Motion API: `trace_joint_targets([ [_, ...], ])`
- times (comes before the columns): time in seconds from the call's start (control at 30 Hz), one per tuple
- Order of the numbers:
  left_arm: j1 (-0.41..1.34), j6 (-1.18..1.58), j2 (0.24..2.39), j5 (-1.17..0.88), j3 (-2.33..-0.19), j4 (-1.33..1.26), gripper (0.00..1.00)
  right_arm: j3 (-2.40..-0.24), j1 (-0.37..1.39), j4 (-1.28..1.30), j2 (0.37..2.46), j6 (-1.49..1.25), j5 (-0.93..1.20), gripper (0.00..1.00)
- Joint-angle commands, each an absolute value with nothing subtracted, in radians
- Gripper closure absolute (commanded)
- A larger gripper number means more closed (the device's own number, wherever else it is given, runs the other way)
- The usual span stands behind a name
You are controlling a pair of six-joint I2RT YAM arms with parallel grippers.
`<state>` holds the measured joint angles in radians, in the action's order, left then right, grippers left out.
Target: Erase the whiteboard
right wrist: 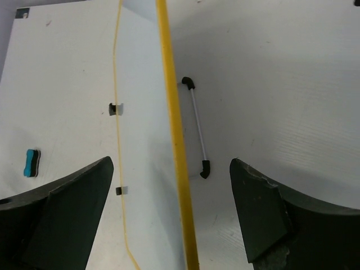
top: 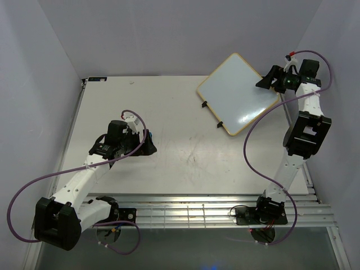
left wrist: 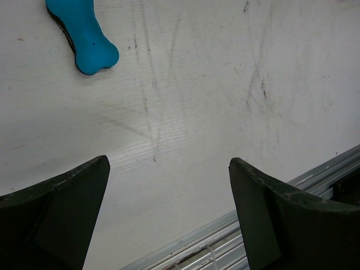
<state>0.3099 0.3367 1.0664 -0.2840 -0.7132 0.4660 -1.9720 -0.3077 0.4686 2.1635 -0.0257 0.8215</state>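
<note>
In the upper right of the overhead view, the whiteboard (top: 239,95) rests cornerwise on the counter (top: 169,163). Its right corner is just beside the right claw (top: 269,80), which is spread wide. In the wrist view the board's yellow edge runs between the fingers. The board's face is blank white. The left claw (top: 148,144), also wide, is well apart at centre left.

Left arm (top: 84,180) bends low and inward, right arm (top: 304,126) stretches far forward; both jaws spread wide.
</note>
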Motion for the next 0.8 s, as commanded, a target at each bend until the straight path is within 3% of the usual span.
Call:
trace_joint_targets([
  [0.0, 0.311, 0.324, 1.058, -0.313, -0.710, 0.443, 0.02, -1.982, -0.314, 0.477, 2.134, -0.018, 0.695, 0.10],
  [0.17, 0.311, 0.328, 1.045, -0.290, -0.710, 0.443, 0.02, -1.985, -0.316, 0.509, 2.100, -0.028, 0.514, 0.10],
  [0.6, 0.311, 0.339, 1.046, -0.227, -0.715, 0.457, 0.02, -2.020, -0.313, 0.538, 1.976, -0.067, 0.382, 0.10],
  [0.77, 0.311, 0.348, 1.023, -0.189, -0.713, 0.462, 0.02, -2.051, -0.310, 0.564, 1.947, -0.074, 0.222, 0.10],
])
